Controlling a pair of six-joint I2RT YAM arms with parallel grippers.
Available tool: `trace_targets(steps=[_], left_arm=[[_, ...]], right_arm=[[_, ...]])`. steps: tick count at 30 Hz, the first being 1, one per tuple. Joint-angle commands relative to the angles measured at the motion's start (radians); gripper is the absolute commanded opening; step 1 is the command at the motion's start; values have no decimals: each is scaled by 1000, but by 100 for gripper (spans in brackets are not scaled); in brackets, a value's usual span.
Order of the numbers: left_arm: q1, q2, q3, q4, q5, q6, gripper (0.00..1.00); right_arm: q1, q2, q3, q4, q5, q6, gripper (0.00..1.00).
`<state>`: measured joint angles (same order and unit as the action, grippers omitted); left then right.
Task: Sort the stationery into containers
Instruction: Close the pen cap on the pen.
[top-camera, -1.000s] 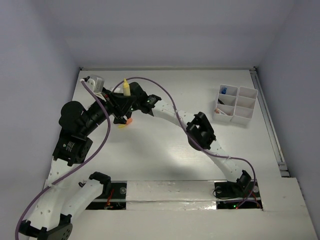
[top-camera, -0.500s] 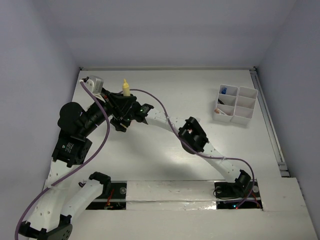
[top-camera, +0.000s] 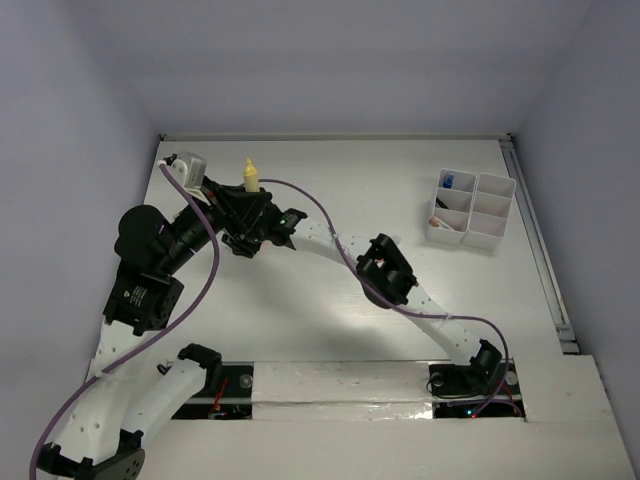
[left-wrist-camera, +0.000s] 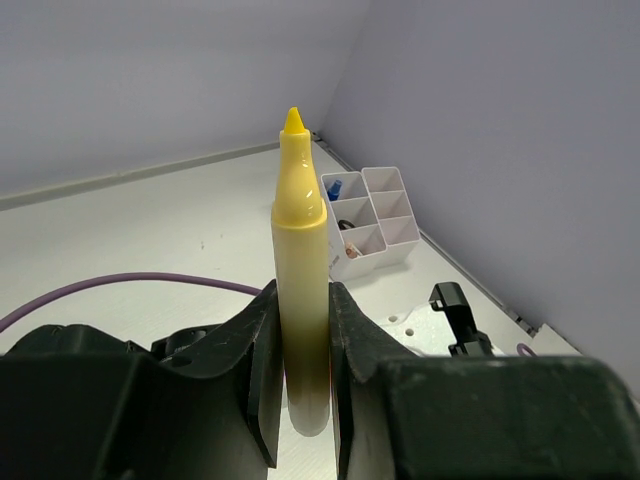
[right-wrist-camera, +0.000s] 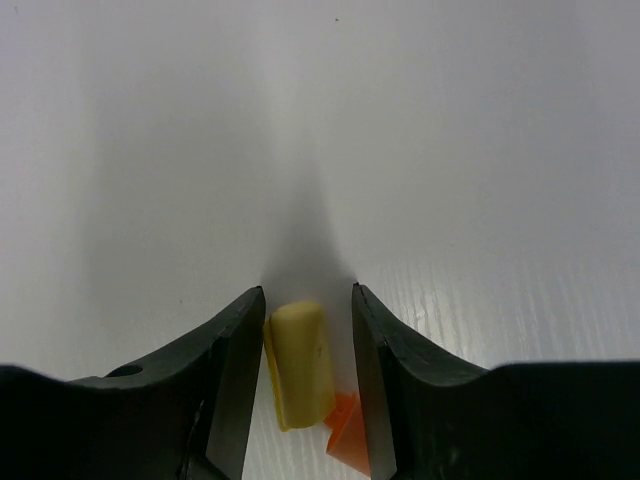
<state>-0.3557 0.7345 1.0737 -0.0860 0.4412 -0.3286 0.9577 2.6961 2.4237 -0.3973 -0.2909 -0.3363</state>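
White tabletop (top-camera: 330, 190) open toward tray (top-camera: 476, 196); left end effector (left-wrist-camera: 303, 300) clamps yellow marker (left-wrist-camera: 300, 220); right end effector (right-wrist-camera: 306, 296): grip unclear.

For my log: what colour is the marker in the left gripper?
Yellow marker, clearest in the left wrist view.

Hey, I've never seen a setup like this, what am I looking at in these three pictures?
These are two robot arms bolted to a white table, each ending in a two-finger gripper. The wide picture comes from a camera overhead; the other two from cameras on the wrists, looking along their own fingers. The left gripper holds a yellow marker upright, clamped between its fingers. The right gripper is down at the table, fingers either side of a small yellow piece with an orange bit beside it; it does not look clamped. Far right stands a white tray of compartments, some holding small items.
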Motion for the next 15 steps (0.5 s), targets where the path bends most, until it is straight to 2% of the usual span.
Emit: trace_targets(steps=[1, 5, 9, 15], left_arm=[[8, -23, 3, 61, -1, 13, 0], [8, -27, -1, 60, -6, 13, 0], [8, -29, -4, 61, -6, 8, 0], [8, -32, -14, 58, -24, 0, 0]], right_arm=[[12, -22, -37, 11, 56, -24, 44], [12, -45, -71, 37, 56, -6, 40], [12, -71, -101, 72, 44, 42, 25], [12, -166, -236, 234, -23, 182, 16]])
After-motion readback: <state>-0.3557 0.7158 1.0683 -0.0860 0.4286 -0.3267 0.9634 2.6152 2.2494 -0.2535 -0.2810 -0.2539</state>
